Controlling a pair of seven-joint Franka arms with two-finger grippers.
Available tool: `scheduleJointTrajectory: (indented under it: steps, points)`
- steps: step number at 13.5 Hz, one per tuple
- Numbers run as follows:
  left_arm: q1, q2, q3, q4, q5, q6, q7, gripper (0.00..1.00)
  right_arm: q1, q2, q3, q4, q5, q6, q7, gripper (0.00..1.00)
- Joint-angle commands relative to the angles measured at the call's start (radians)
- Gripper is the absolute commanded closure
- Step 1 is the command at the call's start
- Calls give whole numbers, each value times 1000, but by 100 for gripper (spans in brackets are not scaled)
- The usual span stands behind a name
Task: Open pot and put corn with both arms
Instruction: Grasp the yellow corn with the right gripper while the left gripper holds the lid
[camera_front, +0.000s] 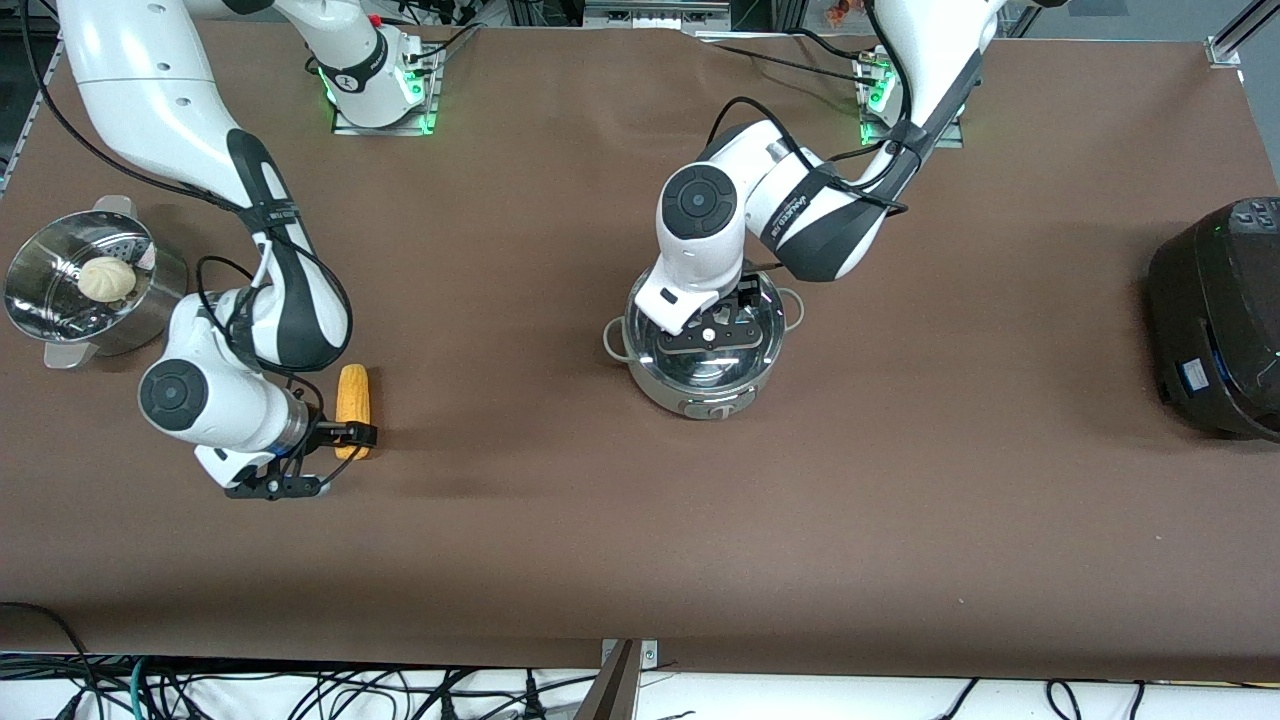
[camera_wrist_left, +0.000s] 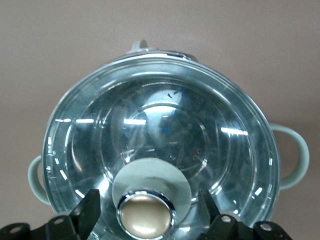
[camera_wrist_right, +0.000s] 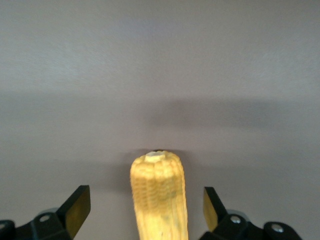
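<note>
Front view: pot (camera_front: 705, 350) sits mid-table (camera_front: 560, 520), glass lid (camera_front: 712, 340) on. Left gripper (camera_front: 722, 322) is low over the lid. Corn (camera_front: 352, 397) lies on the table toward the right arm's end, about as near the front camera as the pot. Right gripper (camera_front: 338, 460) is at the corn's near end. Steamer pot (camera_front: 85, 290) with bun (camera_front: 107, 277) sits farther from the camera than the corn.

Left wrist view: left gripper (camera_wrist_left: 149, 205) fingers apart, either side of the tan knob (camera_wrist_left: 145, 216), not touching it.

Right wrist view: right gripper (camera_wrist_right: 146, 206) fingers spread wide, corn (camera_wrist_right: 159, 195) between them with gaps on both sides.
</note>
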Motion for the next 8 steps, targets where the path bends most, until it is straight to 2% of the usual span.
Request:
scheduleJointTrajectory:
  steps: [1,4,5,6,7,8]
  points:
    - [12,-18,-20,-14,4,-14,21,35,-5,-46,8,-117,18,80,-18,0]
    - [9,-10,-20,-19,0,-13,21,42,-5,-49,8,-143,18,80,-18,0]
    - [9,-10,-20,-19,0,-13,23,53,-5,-51,8,-145,18,78,-27,19]
    - [11,-12,-20,-19,0,-13,23,72,-5,-54,8,-145,18,66,-59,69]
    - [14,-15,-20,-18,0,-14,23,81,-5,-60,8,-145,18,46,-84,97]
    - [14,-20,-20,-7,0,-16,21,85,-5,-60,8,-140,18,23,-99,100]
